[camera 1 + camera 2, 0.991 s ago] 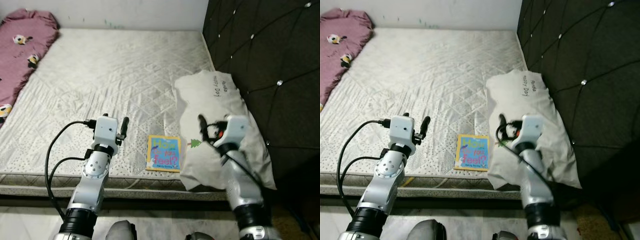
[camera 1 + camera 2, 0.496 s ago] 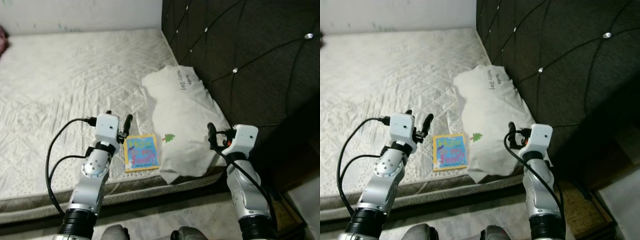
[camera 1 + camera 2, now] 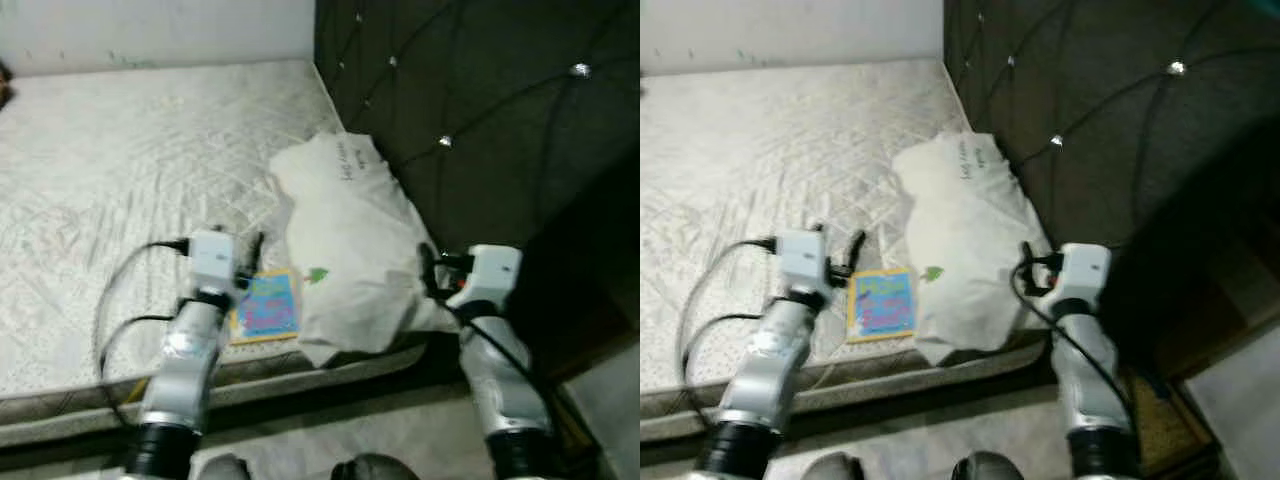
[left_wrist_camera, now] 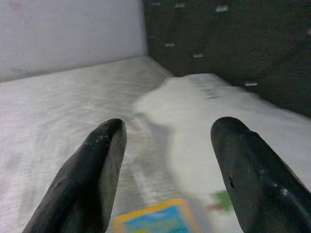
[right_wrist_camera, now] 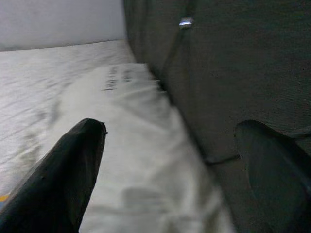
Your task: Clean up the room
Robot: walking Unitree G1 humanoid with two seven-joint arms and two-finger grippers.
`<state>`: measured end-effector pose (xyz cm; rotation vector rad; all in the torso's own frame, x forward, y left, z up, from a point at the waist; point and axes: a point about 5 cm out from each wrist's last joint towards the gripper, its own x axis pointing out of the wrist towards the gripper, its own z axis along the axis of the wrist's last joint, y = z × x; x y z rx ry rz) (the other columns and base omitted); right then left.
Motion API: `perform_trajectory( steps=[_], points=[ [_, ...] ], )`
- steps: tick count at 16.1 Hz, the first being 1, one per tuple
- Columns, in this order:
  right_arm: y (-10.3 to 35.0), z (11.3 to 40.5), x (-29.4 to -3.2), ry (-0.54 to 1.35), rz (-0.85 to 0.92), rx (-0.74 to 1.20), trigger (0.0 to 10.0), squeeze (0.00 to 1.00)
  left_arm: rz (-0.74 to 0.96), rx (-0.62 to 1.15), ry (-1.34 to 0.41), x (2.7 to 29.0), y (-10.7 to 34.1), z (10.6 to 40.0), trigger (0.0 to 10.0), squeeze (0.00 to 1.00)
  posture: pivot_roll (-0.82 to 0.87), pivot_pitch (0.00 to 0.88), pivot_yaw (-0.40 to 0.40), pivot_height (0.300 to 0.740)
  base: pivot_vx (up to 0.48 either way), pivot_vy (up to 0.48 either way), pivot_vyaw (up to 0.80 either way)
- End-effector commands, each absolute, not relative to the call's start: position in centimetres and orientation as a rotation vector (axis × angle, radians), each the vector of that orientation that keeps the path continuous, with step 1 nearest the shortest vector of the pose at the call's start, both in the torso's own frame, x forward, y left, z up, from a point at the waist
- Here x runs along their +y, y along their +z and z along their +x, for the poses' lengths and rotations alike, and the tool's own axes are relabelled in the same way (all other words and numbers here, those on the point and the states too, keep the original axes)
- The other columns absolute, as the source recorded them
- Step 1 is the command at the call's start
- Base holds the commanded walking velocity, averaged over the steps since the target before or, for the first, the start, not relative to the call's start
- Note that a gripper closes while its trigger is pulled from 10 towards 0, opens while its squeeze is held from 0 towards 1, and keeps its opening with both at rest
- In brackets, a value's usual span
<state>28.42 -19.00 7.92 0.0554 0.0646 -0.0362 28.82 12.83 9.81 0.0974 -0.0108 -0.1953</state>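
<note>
A white pillow [image 3: 345, 245] with small dark writing lies on the bare quilted mattress [image 3: 120, 150], against the dark tufted headboard [image 3: 480, 110]. A colourful children's book [image 3: 265, 305] lies flat near the mattress's front edge, touching the pillow's left side. My left gripper [image 3: 252, 248] is raised well above the book's far edge; its fingers [image 4: 97, 170] are open with nothing between them. My right gripper [image 3: 428, 268] is raised at the pillow's right front corner, next to the headboard. It is open and empty, with fingers [image 5: 73, 170] wide apart. The head views are blurred.
The headboard rises along the right side of the bed. A pale wall [image 3: 150, 30] closes the far side. The mattress's front edge [image 3: 90, 395] runs just below my arms, with light floor [image 3: 330, 430] under it.
The head camera has swung to the right, so the pink blanket has left the picture and the headboard takes up more of it. Both arms keep their raised pose, grippers open.
</note>
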Motion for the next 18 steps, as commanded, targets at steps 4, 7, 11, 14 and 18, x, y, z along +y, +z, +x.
perform_trajectory(
  steps=[4,7,11,14,18],
  points=[
    [8.32,28.56,-18.55,-0.019,0.055,0.053,10.0,0.0,0.083,-0.016,-0.165,13.5,10.2,29.14,10.0,0.0,-0.04,0.052,-0.022,0.74,0.0,-0.23,0.0],
    [8.39,28.7,-18.45,-0.013,0.053,0.052,10.0,0.0,0.055,-0.001,-0.16,13.63,10.07,29.27,10.0,0.0,-0.04,0.051,-0.024,0.74,0.0,0.16,0.0],
    [8.45,28.82,-18.42,-0.014,0.056,0.051,10.0,0.0,0.024,0.003,-0.166,13.39,10.1,29.37,10.0,0.0,-0.05,0.048,-0.022,0.74,0.0,0.48,0.0],
    [8.44,28.89,-18.51,-0.018,0.056,0.054,10.0,0.0,0.007,0.001,-0.173,13.18,10.21,29.53,10.0,0.0,-0.05,0.047,-0.023,0.74,0.0,0.48,0.0],
    [8.49,28.98,-18.51,-0.016,0.05,0.056,10.0,0.0,0.002,-0.003,-0.17,13.13,10.34,29.67,10.0,0.0,-0.05,0.046,-0.025,0.74,0.0,0.48,0.0]
  ],
)
